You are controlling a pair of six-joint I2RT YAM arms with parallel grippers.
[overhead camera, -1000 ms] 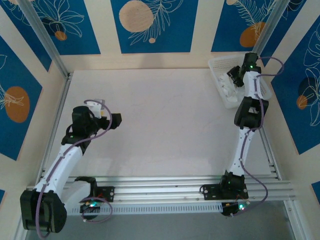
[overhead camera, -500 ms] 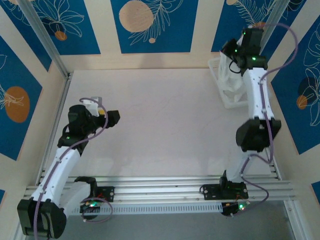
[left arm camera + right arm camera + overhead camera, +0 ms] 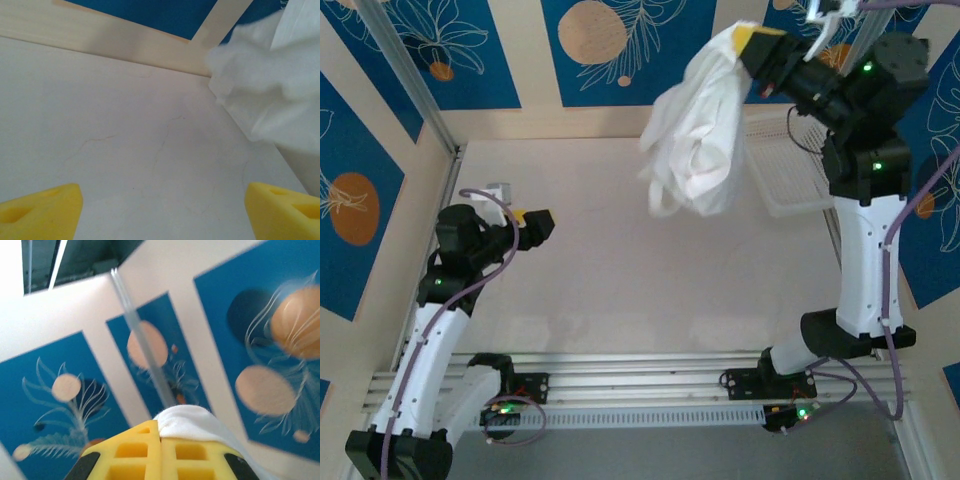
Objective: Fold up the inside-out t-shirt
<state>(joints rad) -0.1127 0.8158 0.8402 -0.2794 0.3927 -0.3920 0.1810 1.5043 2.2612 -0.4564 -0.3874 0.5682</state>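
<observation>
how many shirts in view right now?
1. The t-shirt hangs bunched from the right gripper, in the air over the far right of the table, next to the basket. Its folds could hide another piece.

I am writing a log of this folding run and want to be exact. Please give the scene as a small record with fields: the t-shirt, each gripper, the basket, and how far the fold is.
t-shirt: white, bunched, hanging in the air above the table
right gripper: shut on the t-shirt's top end, raised high at the far right
left gripper: open, empty, over the table's left side, apart from the t-shirt
basket: white mesh, at the table's far right
fold: not yet begun
</observation>
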